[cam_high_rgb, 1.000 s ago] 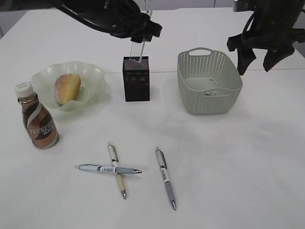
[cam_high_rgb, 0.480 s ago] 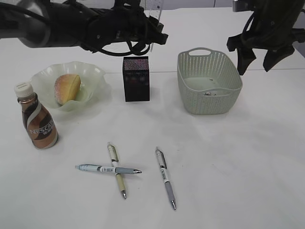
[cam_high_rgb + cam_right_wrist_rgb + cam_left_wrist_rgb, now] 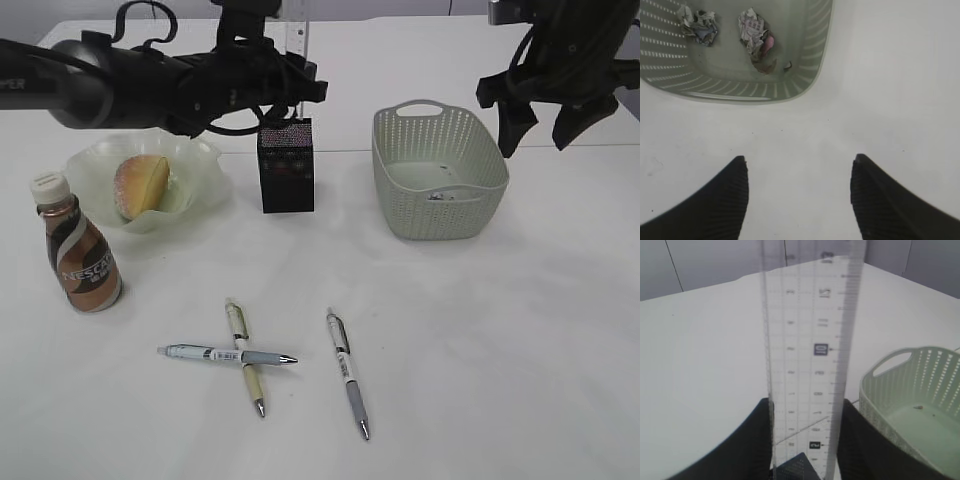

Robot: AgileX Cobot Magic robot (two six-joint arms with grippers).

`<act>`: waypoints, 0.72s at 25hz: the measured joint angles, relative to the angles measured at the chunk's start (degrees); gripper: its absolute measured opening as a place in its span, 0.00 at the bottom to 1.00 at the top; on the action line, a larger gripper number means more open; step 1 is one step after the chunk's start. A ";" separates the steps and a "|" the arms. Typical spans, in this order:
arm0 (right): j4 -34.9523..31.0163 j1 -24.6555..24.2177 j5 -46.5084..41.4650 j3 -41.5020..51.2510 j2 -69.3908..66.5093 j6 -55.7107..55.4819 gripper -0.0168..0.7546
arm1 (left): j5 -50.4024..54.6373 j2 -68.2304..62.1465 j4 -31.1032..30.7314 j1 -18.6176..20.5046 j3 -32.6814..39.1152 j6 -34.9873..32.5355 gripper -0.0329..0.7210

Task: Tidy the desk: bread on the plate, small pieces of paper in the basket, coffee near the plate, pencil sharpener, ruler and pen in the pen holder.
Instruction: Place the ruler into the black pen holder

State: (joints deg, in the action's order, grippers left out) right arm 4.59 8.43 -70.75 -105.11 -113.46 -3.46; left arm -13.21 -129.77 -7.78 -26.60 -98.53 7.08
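Left gripper (image 3: 802,440): ribbed black jaws clamped on the clear, flat plastic ruler (image 3: 810,350), held upright above the black mesh pen holder (image 3: 286,165). Right gripper (image 3: 800,200): jaws apart and empty, above the smooth white bench (image 3: 480,340) beside the perforated sage basket (image 3: 805,60) holding crumpled paper scraps (image 3: 754,30). Bread (image 3: 140,185) lies in the ruffled glass plate (image 3: 205,155); coffee bottle (image 3: 80,255) stands nearby; three pens (image 3: 245,355) lie in front.

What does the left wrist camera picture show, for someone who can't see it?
A clear ruler stands upright between the left gripper's dark jaws, over the white desk. A pale green basket sits lower right.
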 joint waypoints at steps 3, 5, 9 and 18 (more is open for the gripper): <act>0.00 0.00 0.00 0.00 0.00 0.00 0.63 | -0.04 -1.47 0.22 0.04 0.00 0.00 0.41; 0.00 0.00 0.00 0.00 0.00 0.00 0.63 | -0.13 -2.30 0.22 0.13 0.00 0.00 0.41; 0.00 0.00 0.00 0.00 0.00 0.00 0.63 | -0.46 -3.97 0.67 0.48 0.00 0.00 0.41; 0.04 0.00 0.00 0.00 0.00 0.00 0.63 | -1.31 -5.15 3.01 1.31 0.00 0.00 0.41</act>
State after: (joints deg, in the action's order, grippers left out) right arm 4.63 8.43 -70.75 -105.11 -113.46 -3.46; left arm -14.52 -134.92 -4.77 -25.29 -98.53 7.08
